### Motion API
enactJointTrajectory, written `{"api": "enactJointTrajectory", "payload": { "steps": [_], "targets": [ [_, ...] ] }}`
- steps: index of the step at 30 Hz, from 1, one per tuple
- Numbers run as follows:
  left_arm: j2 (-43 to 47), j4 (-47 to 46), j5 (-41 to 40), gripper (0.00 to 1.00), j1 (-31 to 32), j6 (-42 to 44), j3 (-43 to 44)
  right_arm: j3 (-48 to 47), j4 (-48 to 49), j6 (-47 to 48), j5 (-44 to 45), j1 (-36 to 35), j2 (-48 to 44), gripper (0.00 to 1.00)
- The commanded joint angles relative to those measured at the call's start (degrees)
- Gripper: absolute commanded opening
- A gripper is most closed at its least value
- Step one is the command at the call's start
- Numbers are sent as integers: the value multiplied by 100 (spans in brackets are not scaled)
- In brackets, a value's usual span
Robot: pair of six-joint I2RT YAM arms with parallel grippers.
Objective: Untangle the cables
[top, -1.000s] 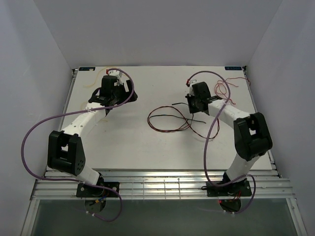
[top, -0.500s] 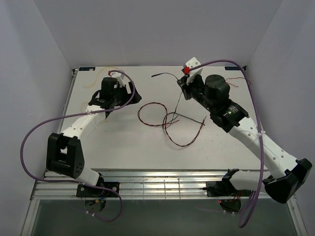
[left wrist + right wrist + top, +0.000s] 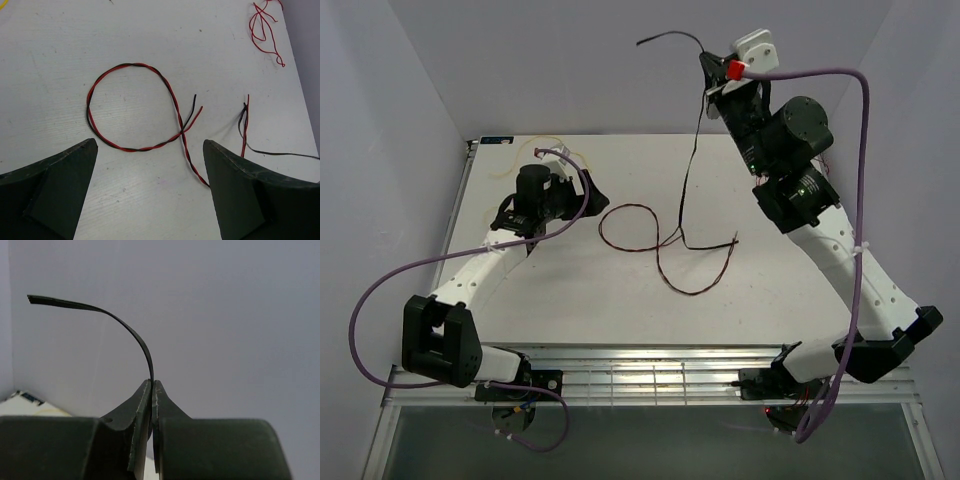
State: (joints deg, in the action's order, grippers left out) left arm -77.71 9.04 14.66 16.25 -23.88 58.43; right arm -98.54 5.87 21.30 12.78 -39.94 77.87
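My right gripper [image 3: 708,68] is raised high above the back of the table, shut on a thin black cable [image 3: 688,170]. The cable's free end curls out left of the jaws, and the rest hangs down to the table. In the right wrist view the fingers [image 3: 152,385] pinch this black cable [image 3: 135,332]. A twisted red-and-black cable [image 3: 602,228] lies in a loop mid-table; the black cable crosses it. My left gripper [image 3: 592,192] is open and empty, just left of the loop. In its wrist view [image 3: 150,145] the loop [image 3: 123,65] lies just ahead of the fingers.
A loose red cable [image 3: 262,25] lies far right in the left wrist view; in the top view the right arm hides it. A yellow cable [image 3: 508,172] lies at the back left corner. White walls enclose the table [image 3: 550,310] on three sides.
My right arm has swung up from the table, lifting the black cable high. The red-and-black cable has slid left and its loop has become smaller. The left arm has shifted slightly.
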Motion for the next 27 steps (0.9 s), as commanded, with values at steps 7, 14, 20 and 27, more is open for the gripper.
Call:
{"api": "enactJointTrajectory", "payload": {
  "steps": [7,14,20,27],
  "targets": [
    [-200,45,64,98,45,67,98,-2703,1223,1455,928,65,1553,8],
    [-279,124,-50,98,54,147,98,-3583,2225,1387,368,732,2417,8],
    [-367,195,-147,98,62,208,194,-3348,2726,717,-538,1665,2821,8],
    [-780,493,-349,98,54,331,572,-2952,3315,658,-1092,1902,3542,8]
  ]
}}
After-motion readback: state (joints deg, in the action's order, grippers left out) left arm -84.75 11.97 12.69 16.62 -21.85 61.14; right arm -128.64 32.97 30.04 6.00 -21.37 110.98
